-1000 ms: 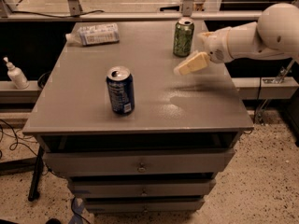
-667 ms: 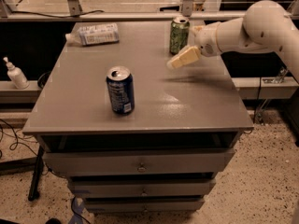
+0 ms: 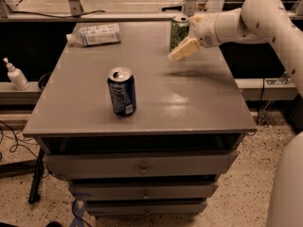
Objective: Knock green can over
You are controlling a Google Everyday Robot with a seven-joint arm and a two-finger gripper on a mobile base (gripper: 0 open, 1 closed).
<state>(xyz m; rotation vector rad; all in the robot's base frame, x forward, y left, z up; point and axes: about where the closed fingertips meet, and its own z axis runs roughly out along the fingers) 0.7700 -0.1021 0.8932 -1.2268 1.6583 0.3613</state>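
Note:
The green can [image 3: 179, 32], mottled green with a silver top, stands upright near the back right of the grey table [image 3: 85, 103]. My gripper [image 3: 181, 50] comes in from the right on the white arm. Its pale fingers [image 3: 184, 48] point left and down, right in front of the can's lower half and overlapping it in the picture. Whether they touch the can I cannot tell.
A dark blue can [image 3: 122, 91] stands upright at the table's front middle. A plastic bottle [image 3: 97, 34] lies on its side at the back left. A white pump bottle [image 3: 15, 74] stands on a ledge to the left. Drawers [image 3: 142, 167] sit below the tabletop.
My gripper has swung left, staying at the front right of the green can, which has slid a little left too. The can still stands upright.

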